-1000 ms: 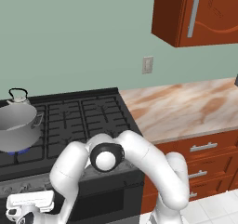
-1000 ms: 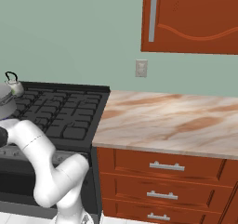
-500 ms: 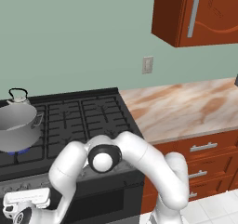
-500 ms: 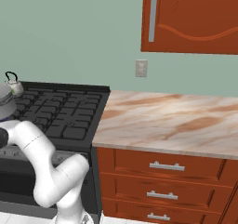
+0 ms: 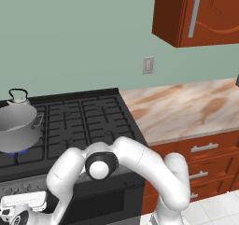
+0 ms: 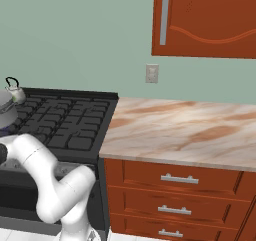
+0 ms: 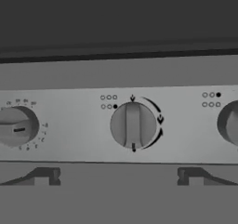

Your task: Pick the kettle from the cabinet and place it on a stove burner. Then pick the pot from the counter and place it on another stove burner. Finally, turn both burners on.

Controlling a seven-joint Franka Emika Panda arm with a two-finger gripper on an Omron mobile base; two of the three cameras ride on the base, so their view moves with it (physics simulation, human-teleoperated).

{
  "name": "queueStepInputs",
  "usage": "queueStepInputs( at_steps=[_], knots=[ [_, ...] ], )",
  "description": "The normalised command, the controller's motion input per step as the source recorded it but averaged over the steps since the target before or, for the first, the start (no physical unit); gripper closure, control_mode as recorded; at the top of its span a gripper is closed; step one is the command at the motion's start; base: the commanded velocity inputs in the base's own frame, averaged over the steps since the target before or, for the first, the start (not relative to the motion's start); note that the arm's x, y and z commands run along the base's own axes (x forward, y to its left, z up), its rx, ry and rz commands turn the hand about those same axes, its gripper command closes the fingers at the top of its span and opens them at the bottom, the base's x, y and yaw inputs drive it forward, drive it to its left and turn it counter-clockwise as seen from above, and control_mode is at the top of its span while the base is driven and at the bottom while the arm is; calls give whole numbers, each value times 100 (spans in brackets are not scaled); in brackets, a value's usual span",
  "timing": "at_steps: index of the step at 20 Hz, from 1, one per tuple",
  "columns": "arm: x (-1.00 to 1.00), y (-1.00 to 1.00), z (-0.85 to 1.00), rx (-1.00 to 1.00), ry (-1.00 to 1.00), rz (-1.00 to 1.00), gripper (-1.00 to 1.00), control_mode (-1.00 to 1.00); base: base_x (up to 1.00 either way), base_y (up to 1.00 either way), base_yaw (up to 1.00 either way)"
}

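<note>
Nothing has shifted much since the earlier frame; your arm stays low at the range front, fingers spread wide and holding nothing. Centre them on the middle knob (image 7: 133, 125) before closing, then turn it steadily. At frame left, the pot (image 5: 16, 126) and kettle (image 5: 18, 98) already sit on the stove burners (image 5: 84, 121).

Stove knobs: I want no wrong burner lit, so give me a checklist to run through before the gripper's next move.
1. Pot on a burner: ok, front left, blue flame under it.
2. Kettle on another burner: ok, behind the pot.
3. Flame under kettle: cannot tell.
4. Centre knob straight ahead of the hand: ok.
5. Which burner that knob controls: cannot tell.
6. Left knob turned sideways: ok.
</note>
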Motion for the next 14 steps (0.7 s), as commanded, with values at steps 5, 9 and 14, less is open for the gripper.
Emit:
queueStepInputs(
  at_steps=[5, 9, 14],
  knots=[
    [1, -7, -23, 0, 0, 0, -100, -100, 0, 0, 0],
    [13, -3, -3, 0, 0, 0, -100, -100, 0, 0, 0],
    [25, 0, 0, 0, 0, 0, -100, -100, 0, 0, 0]
  ],
)
